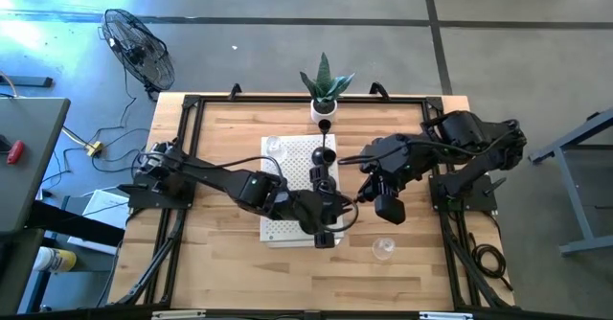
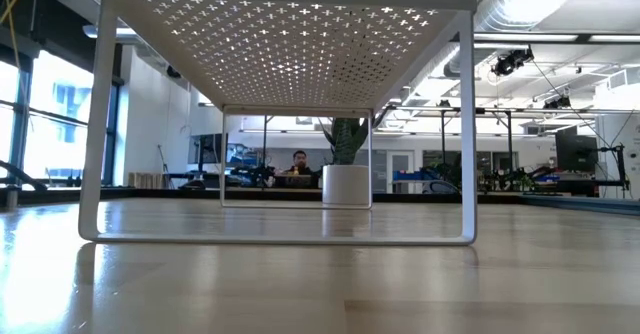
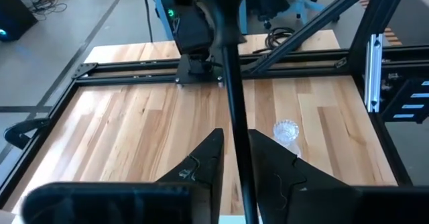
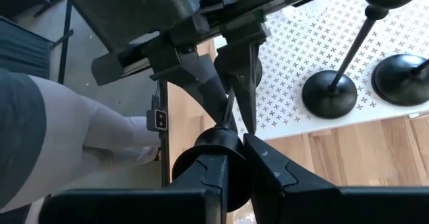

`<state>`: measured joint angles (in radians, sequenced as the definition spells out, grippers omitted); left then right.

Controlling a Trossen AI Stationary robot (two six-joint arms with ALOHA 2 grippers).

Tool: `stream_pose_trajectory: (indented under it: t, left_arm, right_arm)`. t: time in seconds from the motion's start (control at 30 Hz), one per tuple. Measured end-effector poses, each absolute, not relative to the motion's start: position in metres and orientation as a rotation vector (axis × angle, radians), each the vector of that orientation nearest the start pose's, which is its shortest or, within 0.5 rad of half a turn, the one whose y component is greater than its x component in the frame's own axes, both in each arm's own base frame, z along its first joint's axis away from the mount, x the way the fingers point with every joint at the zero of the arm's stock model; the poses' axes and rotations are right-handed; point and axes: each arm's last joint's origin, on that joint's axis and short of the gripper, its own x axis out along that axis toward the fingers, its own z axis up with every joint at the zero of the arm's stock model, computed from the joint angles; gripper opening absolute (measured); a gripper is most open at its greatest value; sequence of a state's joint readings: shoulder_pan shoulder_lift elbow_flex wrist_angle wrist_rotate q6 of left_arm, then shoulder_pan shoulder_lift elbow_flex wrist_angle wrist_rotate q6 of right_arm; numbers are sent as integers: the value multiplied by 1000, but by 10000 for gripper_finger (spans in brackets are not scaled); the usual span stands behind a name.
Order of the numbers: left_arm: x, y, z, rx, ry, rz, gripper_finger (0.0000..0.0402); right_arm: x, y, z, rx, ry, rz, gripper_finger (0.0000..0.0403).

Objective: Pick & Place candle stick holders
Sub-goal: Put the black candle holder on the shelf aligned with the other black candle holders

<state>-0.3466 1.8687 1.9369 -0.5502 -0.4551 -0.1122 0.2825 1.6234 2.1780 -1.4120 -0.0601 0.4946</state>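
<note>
holders on rack (image 1: 287,226): 3 black | glass cup (image 1: 384,249) on counter (image 1: 220,138) | left gripper (image 3: 232,158) closing on + right gripper (image 4: 236,142) clamping one black holder (image 3: 231,83) mid-handoff

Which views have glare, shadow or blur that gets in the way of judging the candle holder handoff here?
High view: sun glare washes the floor at upper left; the table is evenly lit. Low view: the white perforated stand is backlit and both arms are out of view. Left wrist view: the held black stem is blurred from closeness. Right wrist view: the right gripper is dark, detail lost.
</note>
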Motion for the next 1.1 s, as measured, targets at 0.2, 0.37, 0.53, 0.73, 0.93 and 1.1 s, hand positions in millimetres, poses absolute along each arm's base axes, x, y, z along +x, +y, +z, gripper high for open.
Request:
stream_pose_trajectory:
  t: [0.2, 0.37, 0.53, 0.73, 0.93, 1.1]
  left_arm:
    - [400, -130, 389, 75, 440, 147, 9]
    - [400, -131, 388, 71, 442, 145, 11]
    - [400, -130, 388, 73, 442, 150, 9]
    - [400, -130, 388, 78, 445, 155, 6]
    - [399, -130, 388, 84, 449, 155, 4]
    - [399, -130, 387, 88, 456, 154, 3]
  right_arm:
    - [263, 78, 474, 364, 913, 98, 33]
    - [263, 78, 474, 360, 913, 99, 33]
    - [263, 78, 474, 347, 910, 92, 33]
    - [263, 77, 474, 317, 907, 96, 36]
    - [263, 77, 474, 305, 907, 108, 57]
    - [262, 78, 474, 314, 916, 131, 87]
